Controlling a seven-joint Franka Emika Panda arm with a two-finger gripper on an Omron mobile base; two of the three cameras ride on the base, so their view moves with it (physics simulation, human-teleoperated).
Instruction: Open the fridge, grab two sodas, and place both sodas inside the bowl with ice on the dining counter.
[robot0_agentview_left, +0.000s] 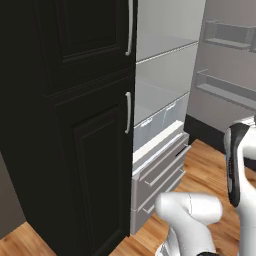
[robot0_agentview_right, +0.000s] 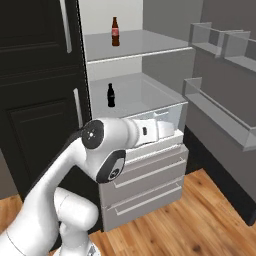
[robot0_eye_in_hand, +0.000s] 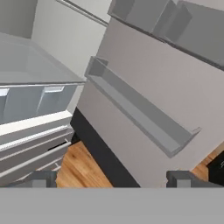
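My gripper (robot0_eye_in_hand: 112, 179): fingertips spread wide, nothing between, facing inner side of open fridge (robot0_agentview_right: 150, 75) door with empty door bins (robot0_eye_in_hand: 140, 109). Wood floor (robot0_agentview_right: 200, 215) below. Fridge interior pale: brown cola bottle (robot0_agentview_right: 115, 32) upright on upper shelf, dark bottle (robot0_agentview_right: 110, 95) upright on shelf below, well apart. Grey drawers (robot0_agentview_right: 145, 185) beneath. Black cabinet (robot0_agentview_left: 70, 125) flanks fridge.

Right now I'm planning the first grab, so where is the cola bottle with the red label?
In the right base view, the cola bottle stands upright on the open fridge's upper shelf, above the dark bottle one shelf down.
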